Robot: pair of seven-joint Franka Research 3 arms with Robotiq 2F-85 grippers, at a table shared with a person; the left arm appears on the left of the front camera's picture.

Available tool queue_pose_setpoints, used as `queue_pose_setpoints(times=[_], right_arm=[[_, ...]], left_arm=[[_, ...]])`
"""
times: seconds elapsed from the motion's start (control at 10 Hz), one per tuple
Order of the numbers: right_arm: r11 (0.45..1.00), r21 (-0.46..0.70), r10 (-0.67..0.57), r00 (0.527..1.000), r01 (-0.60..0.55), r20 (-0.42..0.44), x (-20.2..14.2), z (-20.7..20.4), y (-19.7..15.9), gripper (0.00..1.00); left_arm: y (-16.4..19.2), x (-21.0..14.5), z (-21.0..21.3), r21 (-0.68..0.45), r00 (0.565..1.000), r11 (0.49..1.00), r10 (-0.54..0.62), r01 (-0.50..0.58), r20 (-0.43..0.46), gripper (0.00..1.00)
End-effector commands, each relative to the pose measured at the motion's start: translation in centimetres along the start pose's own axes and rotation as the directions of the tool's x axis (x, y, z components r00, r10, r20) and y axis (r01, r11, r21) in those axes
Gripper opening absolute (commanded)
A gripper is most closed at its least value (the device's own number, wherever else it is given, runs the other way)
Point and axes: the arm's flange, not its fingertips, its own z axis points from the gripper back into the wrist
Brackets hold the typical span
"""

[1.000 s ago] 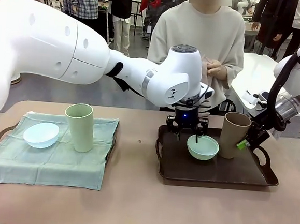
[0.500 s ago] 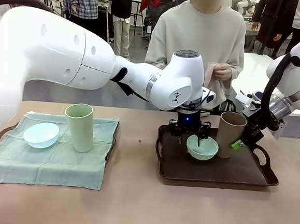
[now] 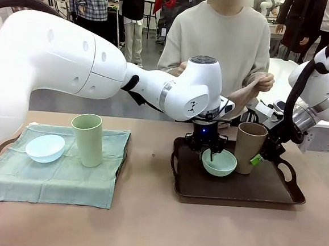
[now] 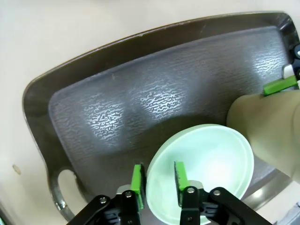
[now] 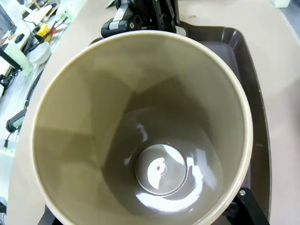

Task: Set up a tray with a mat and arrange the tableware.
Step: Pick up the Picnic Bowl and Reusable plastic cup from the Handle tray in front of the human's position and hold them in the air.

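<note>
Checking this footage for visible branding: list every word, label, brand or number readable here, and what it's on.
No readable text anywhere.
On the left arm's white joint: one small black emblem, a symbol, no letters legible.
No print on the mint green bowl, tan-brown cup or brown tray.

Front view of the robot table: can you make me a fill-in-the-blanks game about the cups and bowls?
The tan cup and the mint bowl are on the brown tray, on the robot's ____ side.
The left gripper pinches the rim of the mint ____.
The pale green cup and pale blue bowl sit on the green mat, on the robot's ____ side.
Missing words: right, bowl, left.
</note>
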Motion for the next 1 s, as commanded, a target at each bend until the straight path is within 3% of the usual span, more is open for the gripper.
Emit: queue_pose_setpoints(times=[0.0,0.1,0.2,0.3,0.4,0.5,0.7,0.9], right_arm=[[1.000,0.000,0.021,0.999,-0.021,-0.025,-0.7,-0.6,-0.3,0.00],[1.000,-0.004,0.023,0.999,-0.023,-0.024,-0.7,-0.5,-0.3,0.23],[1.000,-0.008,0.025,0.999,-0.025,-0.023,-0.8,-0.5,-0.3,0.22],[1.000,-0.012,0.026,0.999,-0.027,-0.021,-0.9,-0.5,-0.3,0.00],[0.999,-0.019,0.026,0.999,-0.027,-0.021,-0.9,-0.5,-0.3,0.22],[0.999,-0.027,0.025,0.999,-0.026,-0.020,-0.7,-0.1,0.0,0.00],[1.000,-0.023,-0.002,0.999,0.001,-0.045,2.1,2.7,3.8,0.00],[0.995,-0.091,0.019,0.996,-0.026,-0.084,6.1,6.4,8.3,0.00]], left_arm=[[0.0,0.4,0.4,-0.002,1.000,1.000,-0.012,0.012,-0.017,0.00],[0.0,0.4,0.5,0.000,1.000,1.000,-0.012,0.012,-0.016,0.00],[0.0,0.2,0.6,0.003,1.000,1.000,-0.011,0.011,-0.014,0.00],[0.1,0.2,0.7,0.006,1.000,1.000,-0.010,0.010,-0.013,0.00],[0.2,0.2,0.9,0.009,1.000,1.000,-0.010,0.010,-0.011,0.00],[0.3,0.0,1.4,0.018,1.000,1.000,-0.005,0.005,-0.014,0.00],[0.4,-1.1,4.8,0.069,1.000,0.998,-0.003,0.005,-0.024,0.00],[-0.3,-2.1,10.4,0.088,0.999,0.996,-0.007,0.003,0.047,0.00]])
